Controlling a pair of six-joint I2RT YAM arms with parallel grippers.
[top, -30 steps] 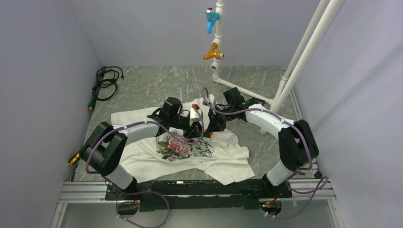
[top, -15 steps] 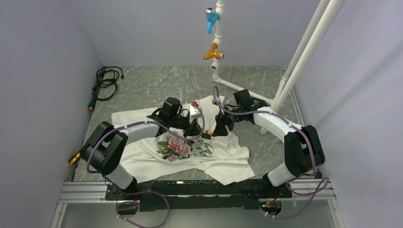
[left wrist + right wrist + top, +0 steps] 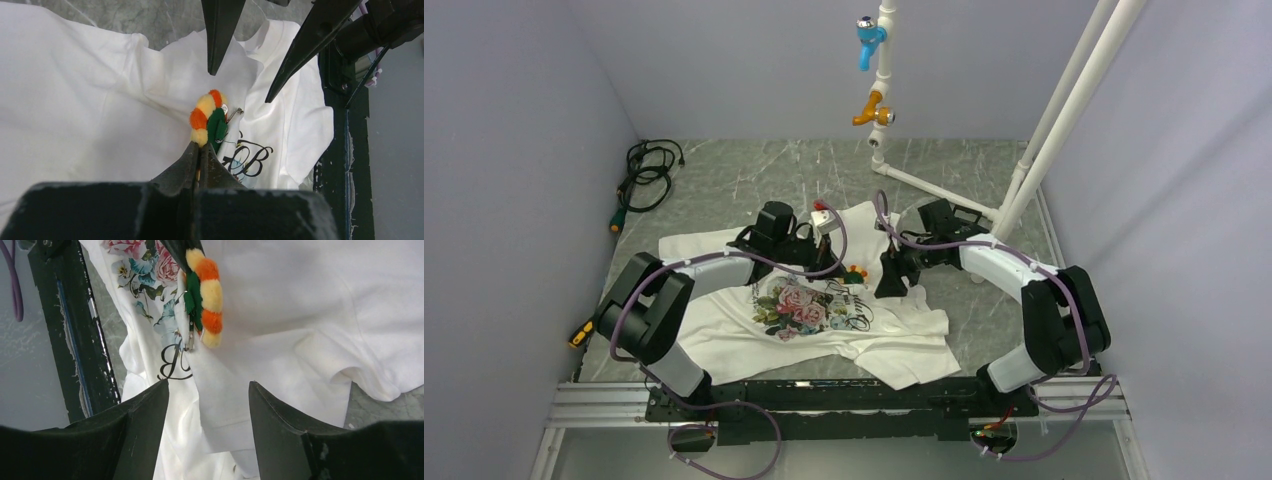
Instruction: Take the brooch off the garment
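Observation:
The garment, a white T-shirt with a rose print, lies crumpled on the table. The brooch is a small orange-and-yellow flower with green backing, just right of the print. My left gripper is shut on its lower edge, holding it upright over the shirt. Its silver pin hangs against the cloth; whether it still pierces the cloth I cannot tell. My right gripper stands open a little to the right, with the brooch beyond its fingertips and only shirt between them.
A black cable coil lies at the back left. A yellow-and-black tool sits at the left table edge. White pipes with blue and orange valves rise at the back right. The black frame rail runs along the near edge.
My left gripper has shut on the brooch. My right gripper has let go, opened, and drawn back to the right.

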